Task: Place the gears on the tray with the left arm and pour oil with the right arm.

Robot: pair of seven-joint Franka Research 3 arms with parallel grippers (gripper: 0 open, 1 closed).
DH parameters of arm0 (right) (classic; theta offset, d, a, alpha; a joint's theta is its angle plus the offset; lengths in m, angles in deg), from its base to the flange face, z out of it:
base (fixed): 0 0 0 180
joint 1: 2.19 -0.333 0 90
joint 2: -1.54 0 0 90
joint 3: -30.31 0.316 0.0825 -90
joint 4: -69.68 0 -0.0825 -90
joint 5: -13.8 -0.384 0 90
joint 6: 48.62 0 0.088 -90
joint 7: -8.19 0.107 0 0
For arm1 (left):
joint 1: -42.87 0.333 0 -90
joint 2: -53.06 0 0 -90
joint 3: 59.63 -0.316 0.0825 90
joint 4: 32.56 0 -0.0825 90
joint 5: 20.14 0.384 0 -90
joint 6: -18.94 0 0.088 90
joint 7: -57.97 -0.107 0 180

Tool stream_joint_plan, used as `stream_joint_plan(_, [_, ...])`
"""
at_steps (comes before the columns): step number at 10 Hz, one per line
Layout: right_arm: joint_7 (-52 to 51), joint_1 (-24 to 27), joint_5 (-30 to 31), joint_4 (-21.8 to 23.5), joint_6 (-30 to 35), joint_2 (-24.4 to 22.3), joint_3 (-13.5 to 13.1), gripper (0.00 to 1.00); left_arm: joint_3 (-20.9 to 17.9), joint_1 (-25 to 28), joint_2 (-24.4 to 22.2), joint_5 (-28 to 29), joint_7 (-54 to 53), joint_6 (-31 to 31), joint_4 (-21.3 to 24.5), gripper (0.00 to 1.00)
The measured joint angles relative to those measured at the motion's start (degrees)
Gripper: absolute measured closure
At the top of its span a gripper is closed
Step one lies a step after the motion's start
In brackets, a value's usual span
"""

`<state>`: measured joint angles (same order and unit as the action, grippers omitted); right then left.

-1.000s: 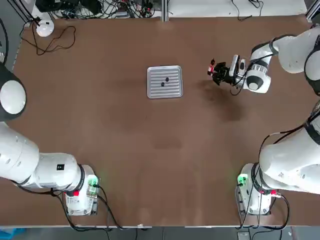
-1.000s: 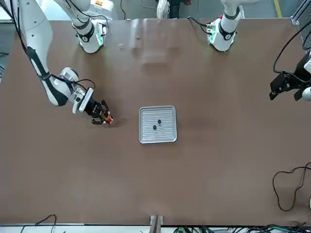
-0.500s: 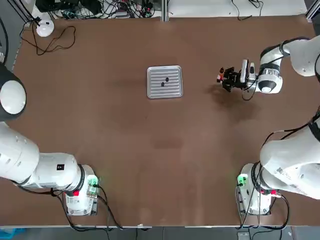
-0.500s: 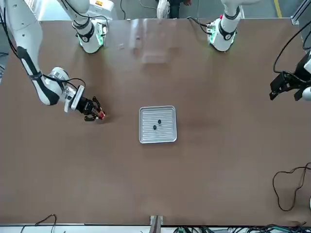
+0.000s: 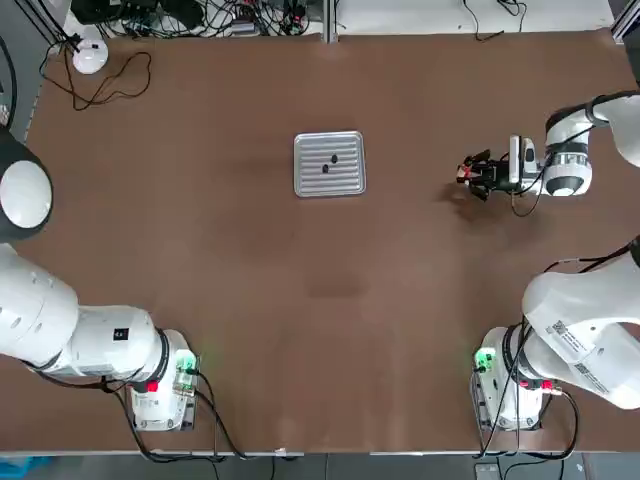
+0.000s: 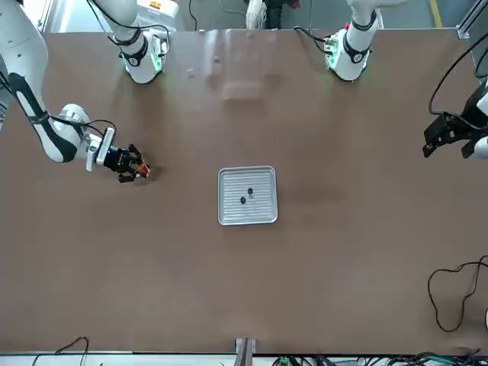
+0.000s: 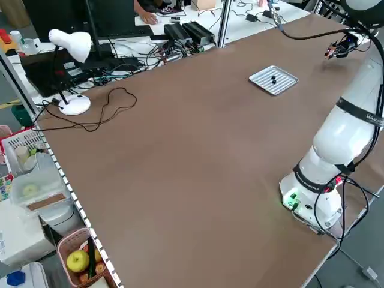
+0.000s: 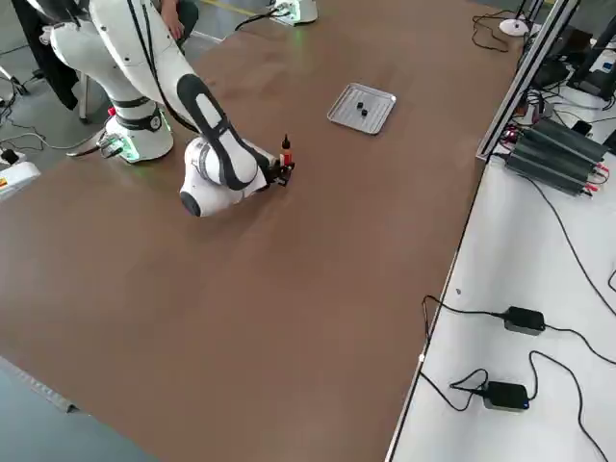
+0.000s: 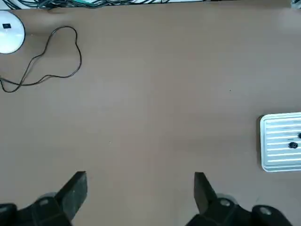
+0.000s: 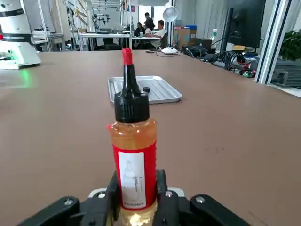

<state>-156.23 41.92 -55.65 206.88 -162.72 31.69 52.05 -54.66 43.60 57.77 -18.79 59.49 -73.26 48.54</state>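
Right gripper (image 5: 487, 173) clamps the oil (image 10: 133, 150) upright, well apart from the tray (image 5: 330, 185) holding both gears (image 5: 329, 163); left gripper (image 9: 140, 190) spread, idle; setting down remains

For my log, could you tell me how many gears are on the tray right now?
2: both gears lie near the middle of the tray, one slightly farther from the robot than the other. None appears hidden.
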Motion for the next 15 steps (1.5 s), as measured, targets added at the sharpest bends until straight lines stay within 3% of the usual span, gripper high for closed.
stream_joint_plan(2, [-0.02, 1.68, 4.62, -0.86, 1.86, 1.31, -1.30, 0.67, 0.00, 0.02, 0.00, 0.00, 0.00, 0.00, 0.00, 0.00])
stream_joint_plan(7, [-0.16, 2.01, 14.83, -4.60, 8.86, 3.11, -8.43, 0.67, -0.05, 0.08, 0.01, 0.00, 0.00, 0.00, 0.00, 0.00])
stream_joint_plan(15, [-0.36, 3.51, 19.81, -10.96, 11.24, 9.07, -9.48, 0.65, -0.05, 0.08, 0.01, 0.06, -0.02, 0.00, 0.00, 0.00])
